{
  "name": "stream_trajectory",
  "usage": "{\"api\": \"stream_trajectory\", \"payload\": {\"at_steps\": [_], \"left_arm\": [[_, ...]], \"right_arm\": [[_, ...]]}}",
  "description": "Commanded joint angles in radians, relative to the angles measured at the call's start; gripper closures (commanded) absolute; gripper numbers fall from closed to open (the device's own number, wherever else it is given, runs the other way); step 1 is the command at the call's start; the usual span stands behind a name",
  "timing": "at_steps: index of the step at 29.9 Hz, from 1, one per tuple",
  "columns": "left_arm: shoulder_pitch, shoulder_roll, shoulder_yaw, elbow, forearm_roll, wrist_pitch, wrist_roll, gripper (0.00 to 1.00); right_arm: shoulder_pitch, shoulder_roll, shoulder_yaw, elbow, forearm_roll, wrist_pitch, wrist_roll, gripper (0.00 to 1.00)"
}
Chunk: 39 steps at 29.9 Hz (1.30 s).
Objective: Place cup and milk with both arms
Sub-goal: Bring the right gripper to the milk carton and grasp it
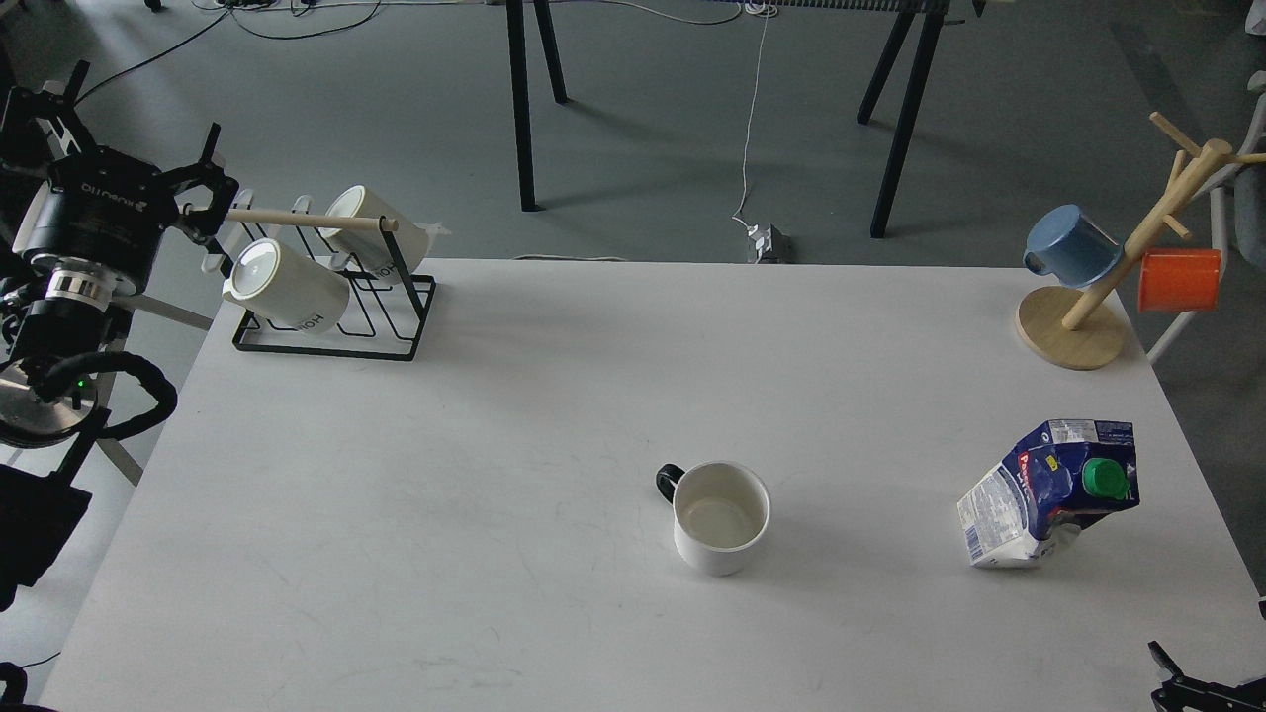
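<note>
So at the far left, the left arm is seen hanging off the table's edge, and its left gripper [210,188] is raised up by the end of the wooden rod of a black wire rack [336,316]. The fingers look spread apart with nothing held between them, so it's released, just beside the rod's end; whether the rod is touched can't be told. Two white lettered mugs [287,287] are kept on that rack, lying on their sides at the far left corner of the white table [495,396].

Moving right, the cup [721,516] is found standing upright a bit right of the middle, toward the near side, with its small black handle turned to the far left. Nothing is touching it.

Further right, the milk [1053,494] is set near the right edge, well apart from the cup. It's standing upright, with the green cap facing up and to the right, and the sides look pretty dented.

At the far right corner, a wooden mug tree [1073,331] is placed with a blue mug [1070,247] and an orange mug [1179,280] hung on it.

Down in the near right corner, only a small dark bit of the right gripper [1187,682] is shown, so its state can't be told.
</note>
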Motion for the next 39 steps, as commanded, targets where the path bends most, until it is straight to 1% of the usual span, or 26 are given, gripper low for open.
{"api": "stream_trajectory", "payload": {"at_steps": [1, 7, 10, 16, 21, 26, 32, 39], "left_arm": [[0.016, 0.003, -0.003, 0.003, 0.001, 0.001, -0.003, 0.0], [0.042, 0.016, -0.006, 0.003, 0.0, 0.006, -0.004, 0.0], [0.051, 0.019, -0.006, 0.0, 0.001, 0.032, -0.004, 0.0], [0.048, 0.016, -0.012, -0.005, 0.0, 0.087, -0.001, 0.0], [0.048, 0.057, -0.015, -0.017, -0.002, 0.084, -0.004, 0.0], [0.05, 0.114, -0.03, -0.12, -0.003, 0.104, -0.006, 0.0], [0.039, 0.169, -0.03, -0.124, -0.008, 0.107, -0.004, 0.0], [0.039, 0.16, -0.019, -0.115, -0.006, 0.11, -0.004, 0.0]], "right_arm": [[0.008, 0.086, 0.0, 0.015, -0.072, 0.0, -0.002, 0.01], [0.069, 0.252, -0.001, 0.014, -0.161, 0.0, -0.002, 0.0], [0.104, 0.307, -0.001, 0.012, -0.182, 0.0, -0.002, 0.0], [0.15, 0.316, -0.004, 0.015, -0.182, 0.0, -0.002, 0.0], [0.163, 0.316, 0.02, 0.017, -0.182, 0.0, 0.001, 0.0], [0.166, 0.31, 0.06, 0.012, -0.182, 0.0, 0.001, 0.0], [0.198, 0.293, 0.079, 0.01, -0.182, 0.0, 0.001, 0.0], [0.21, 0.31, 0.06, -0.003, -0.198, 0.0, 0.001, 0.0]]}}
